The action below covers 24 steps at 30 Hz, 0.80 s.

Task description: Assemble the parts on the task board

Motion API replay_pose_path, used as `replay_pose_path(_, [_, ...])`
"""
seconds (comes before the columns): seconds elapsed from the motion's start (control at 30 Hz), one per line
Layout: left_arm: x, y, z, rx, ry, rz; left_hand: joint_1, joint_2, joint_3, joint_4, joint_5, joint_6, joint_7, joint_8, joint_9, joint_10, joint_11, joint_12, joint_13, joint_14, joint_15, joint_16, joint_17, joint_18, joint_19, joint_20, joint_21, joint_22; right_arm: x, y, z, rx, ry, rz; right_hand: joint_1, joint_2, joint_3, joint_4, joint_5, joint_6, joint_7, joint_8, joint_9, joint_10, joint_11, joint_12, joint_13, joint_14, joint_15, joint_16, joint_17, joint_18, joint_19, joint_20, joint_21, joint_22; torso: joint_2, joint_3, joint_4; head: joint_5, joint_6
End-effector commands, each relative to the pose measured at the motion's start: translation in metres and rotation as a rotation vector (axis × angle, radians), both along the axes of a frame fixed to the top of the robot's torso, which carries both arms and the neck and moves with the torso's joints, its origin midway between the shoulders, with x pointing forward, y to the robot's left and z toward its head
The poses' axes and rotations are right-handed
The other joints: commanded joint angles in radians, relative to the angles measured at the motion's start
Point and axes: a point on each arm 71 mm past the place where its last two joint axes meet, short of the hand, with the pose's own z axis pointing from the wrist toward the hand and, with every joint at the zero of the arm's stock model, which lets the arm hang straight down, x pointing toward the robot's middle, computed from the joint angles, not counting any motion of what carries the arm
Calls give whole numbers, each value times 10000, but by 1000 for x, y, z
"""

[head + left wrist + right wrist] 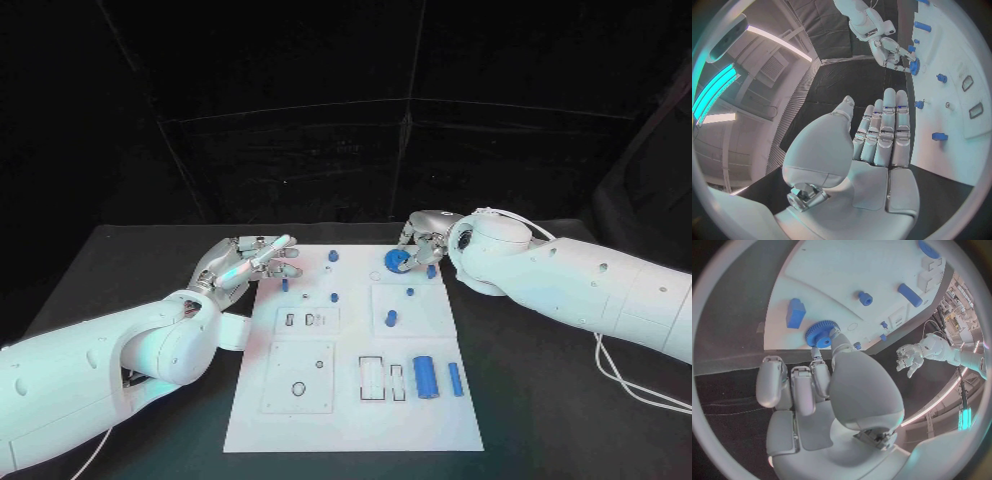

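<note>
Blue against white: a small toothed gear (394,261) sits at the far end of the task board (346,420), and my right hand (427,238) is on it, thumb and a fingertip pinching its rim while my other fingers curl in behind. My right wrist view shows the same gear (820,334) flat on the board with my fingertip (837,338) pressed against its edge; a blue block (795,313) lies just beside it.

My left hand (245,262) hovers at the board's far left edge, holding nothing, its fingers (887,125) straight, close side by side, with the thumb apart.

Nearer to me, at the board's right side, a blue cylinder (426,376) and a thinner blue pin (454,379) lie side by side next to empty rectangular slots (381,378). Small blue pegs (333,256) dot the far half.
</note>
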Motion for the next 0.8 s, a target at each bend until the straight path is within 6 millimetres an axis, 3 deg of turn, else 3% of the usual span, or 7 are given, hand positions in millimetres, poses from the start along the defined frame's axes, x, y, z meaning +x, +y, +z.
replay_pose_path(0.03, [0,-1,2,-54,-136,-134,-46,83,-14,-55,-53,15,52,-39,-14,-1,54,-44,-1,-77,17,-34,10,54,-32,13,-62,-8,0,1,0,-323,95,135,117,17,13,-90,-59,55,-16,64,11,82,-16,66,459,766,47,41,1187,-77,71,9,39,23,-2,10,-6,0,-17])
replay_pose_path(0.5, [1,-1,1,-49,-121,-137,-46,83,-14,-55,-53,15,52,-39,-14,-1,54,-44,-1,-77,17,-34,10,54,-32,13,-62,-8,0,9,0,-315,-288,305,237,347,278,-242,-331,605,-57,326,71,225,-51,273,693,771,-5,61,1245,-89,99,-31,83,109,3,9,-5,-20,-32])
replay_pose_path(0.8, [1,-1,1,-57,-90,-181,-46,83,-14,-55,-53,15,52,-39,-14,-1,54,-44,-1,-77,17,-34,10,54,-32,13,-62,-8,-1,15,4,-444,-1150,253,124,392,378,-226,-210,1125,-219,523,117,314,-182,363,800,773,-112,63,1262,-113,181,-113,140,242,9,-7,13,-45,-9])
